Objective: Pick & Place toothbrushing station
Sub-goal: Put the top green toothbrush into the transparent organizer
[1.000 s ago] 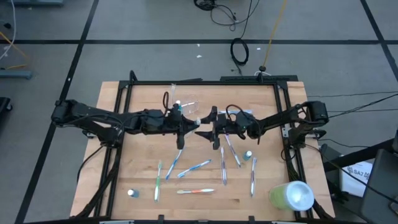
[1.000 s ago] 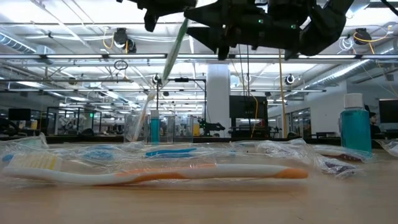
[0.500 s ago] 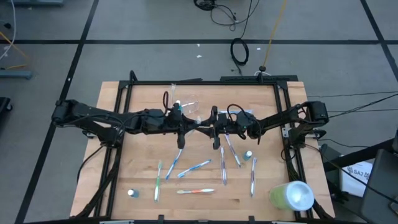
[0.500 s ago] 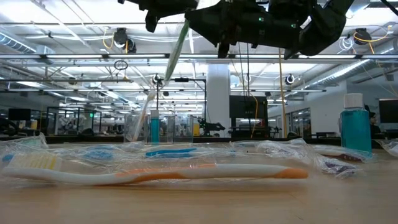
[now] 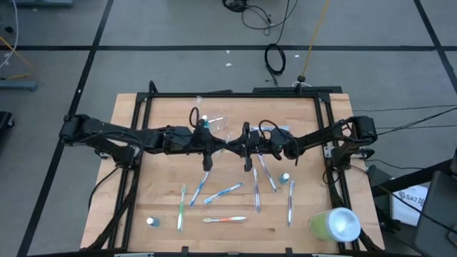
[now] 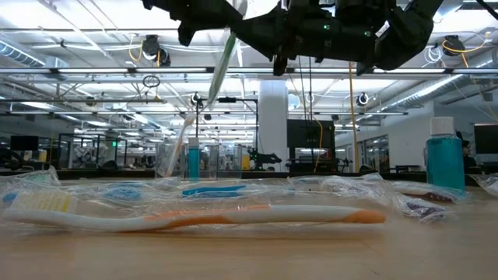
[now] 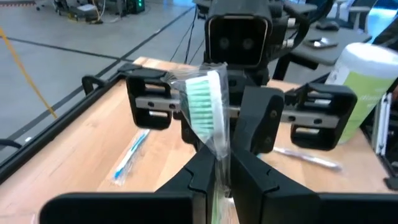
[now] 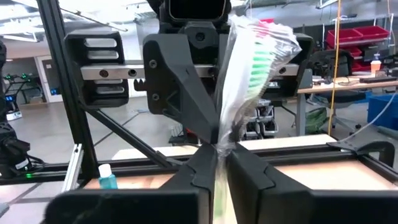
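high view: 8 loose toothbrushes (image 5: 225,220)

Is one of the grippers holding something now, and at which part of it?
Both hold one wrapped green toothbrush in mid-air: the left gripper and the right gripper are each shut on it just below its bristle head.

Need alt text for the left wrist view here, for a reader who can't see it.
A green-bristled toothbrush in a clear wrapper stands upright, pinched between the left claw and the right claw, which faces it head-on. Behind lie the wooden table, another wrapped toothbrush and a lime-green cylinder.
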